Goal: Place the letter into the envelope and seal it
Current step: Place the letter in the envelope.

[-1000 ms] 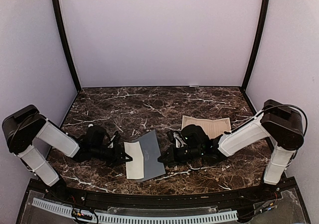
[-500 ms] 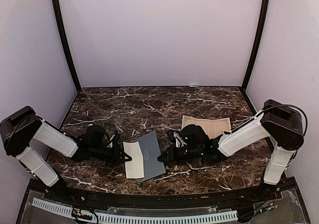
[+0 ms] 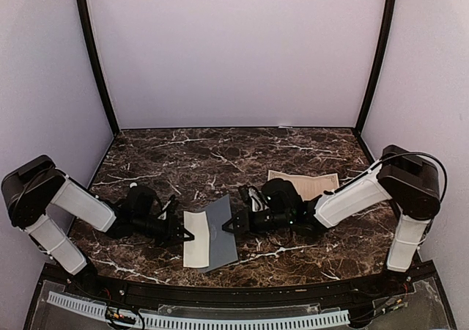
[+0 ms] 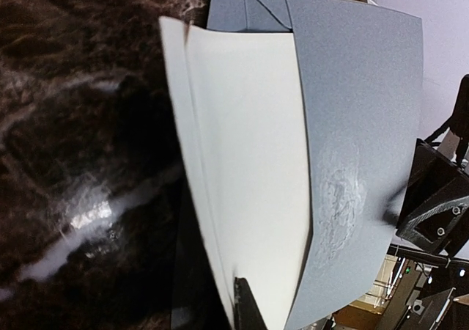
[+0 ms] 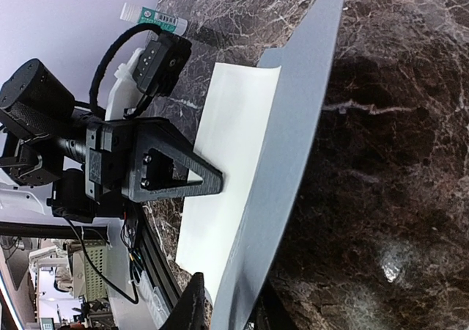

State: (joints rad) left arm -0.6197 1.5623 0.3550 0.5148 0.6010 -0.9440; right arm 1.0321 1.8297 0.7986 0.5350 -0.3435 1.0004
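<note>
The grey-blue envelope [image 3: 220,229] lies between the arms near the table's front, its right edge lifted and bowed [image 5: 293,147]. The cream letter sticks out of its left side. My left gripper [image 3: 183,236] is shut on the letter; one dark finger [image 4: 246,306] shows over it. My right gripper [image 3: 231,226] straddles the envelope's raised right edge [image 5: 231,304], jaws slightly apart, open, with a gap beside the paper. A light wooden tray lies flat behind the right arm, partly hidden by it.
The dark marble table [image 3: 220,154] is walled by pale panels on three sides. A small white tube with a green label [image 5: 154,18] lies beyond the left arm [image 3: 80,205]. The right arm [image 3: 352,198] stretches low across the table's right half.
My right gripper has shifted a little left and back, and its jaws have parted from the envelope's edge. The envelope stands more on edge. The left gripper keeps its hold.
</note>
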